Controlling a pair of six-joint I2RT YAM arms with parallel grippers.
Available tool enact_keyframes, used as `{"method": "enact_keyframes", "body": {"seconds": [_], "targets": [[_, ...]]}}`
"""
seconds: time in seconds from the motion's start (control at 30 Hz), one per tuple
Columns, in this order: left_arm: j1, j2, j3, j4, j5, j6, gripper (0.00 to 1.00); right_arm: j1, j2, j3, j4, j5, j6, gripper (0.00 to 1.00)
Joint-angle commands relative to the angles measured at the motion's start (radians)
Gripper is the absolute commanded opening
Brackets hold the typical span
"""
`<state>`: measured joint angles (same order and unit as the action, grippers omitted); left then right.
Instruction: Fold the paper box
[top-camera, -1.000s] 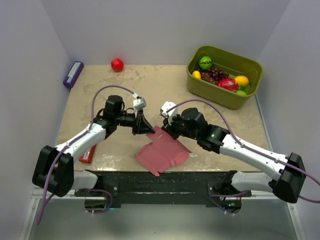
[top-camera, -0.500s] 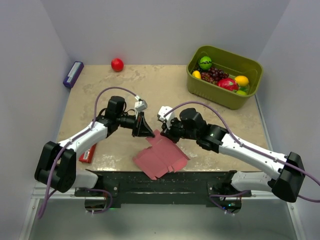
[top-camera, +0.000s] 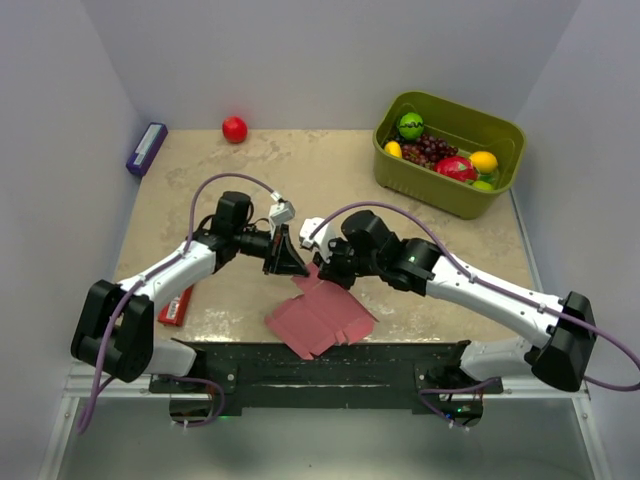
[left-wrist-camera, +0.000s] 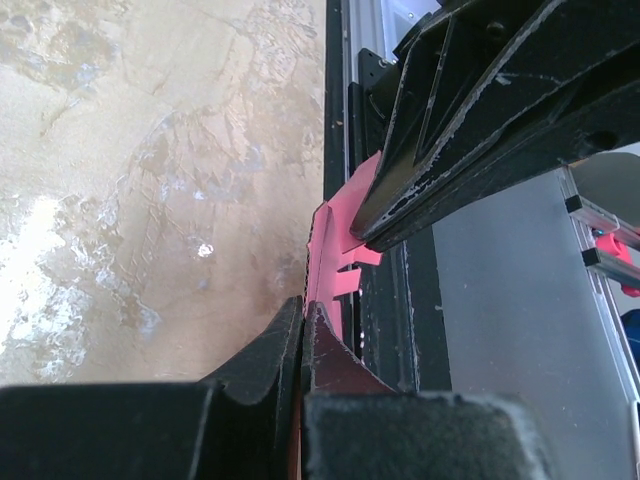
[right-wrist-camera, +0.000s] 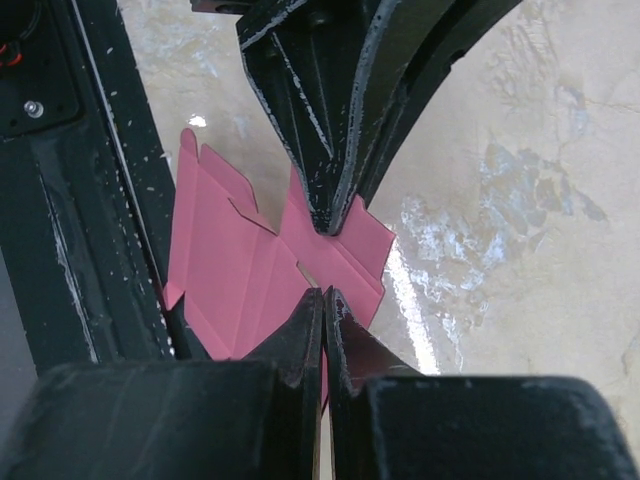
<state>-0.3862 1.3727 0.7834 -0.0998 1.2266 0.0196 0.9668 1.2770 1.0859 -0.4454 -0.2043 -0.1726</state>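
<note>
Paper box (top-camera: 322, 318): flat pink blank at 6 o'clock edge of table (top-camera: 250, 170), far corner raised. Left gripper (top-camera: 303, 267) and right gripper (top-camera: 322, 275) both pressed together, pinching its 12 o'clock flap (tips nearly meeting). Likely light, floppy, easily creased. Best held on panels beside creases, not on notched tabs.

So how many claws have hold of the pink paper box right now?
2: the left claw and the right claw, both shut on the far edge of the paper box, tips close together.
</note>
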Motion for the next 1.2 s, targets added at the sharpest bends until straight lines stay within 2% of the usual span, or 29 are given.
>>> {"method": "enact_keyframes", "body": {"seconds": [0.0, 0.13, 0.17, 0.2, 0.23, 0.3, 0.33, 0.43, 0.57, 0.6, 0.8, 0.93, 1.17], "targets": [[0.009, 0.003, 0.053, 0.018, 0.04, 0.013, 0.0, 0.032, 0.042, 0.057, -0.16, -0.047, -0.018, 0.0], [0.009, 0.005, 0.05, 0.023, 0.025, 0.013, 0.0, 0.032, 0.045, 0.08, -0.161, 0.045, 0.022, 0.11], [0.009, 0.003, 0.051, 0.026, 0.018, 0.013, 0.0, 0.032, 0.044, 0.091, -0.153, 0.072, 0.071, 0.21], [0.009, -0.003, 0.051, 0.028, 0.005, 0.014, 0.0, 0.03, 0.032, 0.1, -0.138, 0.116, 0.105, 0.41], [0.01, -0.007, 0.05, 0.031, -0.03, 0.016, 0.0, 0.033, 0.018, 0.112, -0.095, 0.179, 0.142, 0.53], [0.01, -0.032, 0.042, 0.038, -0.102, 0.013, 0.0, 0.032, -0.033, 0.121, -0.049, 0.264, 0.28, 0.69], [0.01, -0.043, 0.013, 0.084, -0.192, -0.007, 0.0, 0.032, -0.053, 0.115, 0.011, 0.302, 0.319, 0.77], [0.009, -0.102, -0.028, 0.187, -0.367, -0.055, 0.0, 0.029, -0.14, 0.053, 0.162, 0.365, 0.519, 0.91], [0.001, -0.252, -0.117, 0.311, -0.551, -0.11, 0.0, 0.02, -0.18, -0.007, 0.221, 0.434, 0.863, 0.91], [-0.002, -0.279, -0.133, 0.339, -0.632, -0.112, 0.0, 0.015, -0.183, -0.023, 0.238, 0.433, 0.905, 0.91], [-0.02, -0.38, -0.196, 0.385, -0.791, -0.101, 0.0, -0.029, -0.216, -0.233, 0.505, 0.375, 1.238, 0.9], [-0.043, -0.422, -0.214, 0.396, -0.861, -0.081, 0.0, -0.105, -0.194, -0.325, 0.68, 0.284, 1.427, 0.89], [-0.063, -0.437, -0.222, 0.397, -0.888, -0.06, 0.0, -0.198, -0.156, -0.377, 0.706, 0.273, 1.659, 0.87]]}}
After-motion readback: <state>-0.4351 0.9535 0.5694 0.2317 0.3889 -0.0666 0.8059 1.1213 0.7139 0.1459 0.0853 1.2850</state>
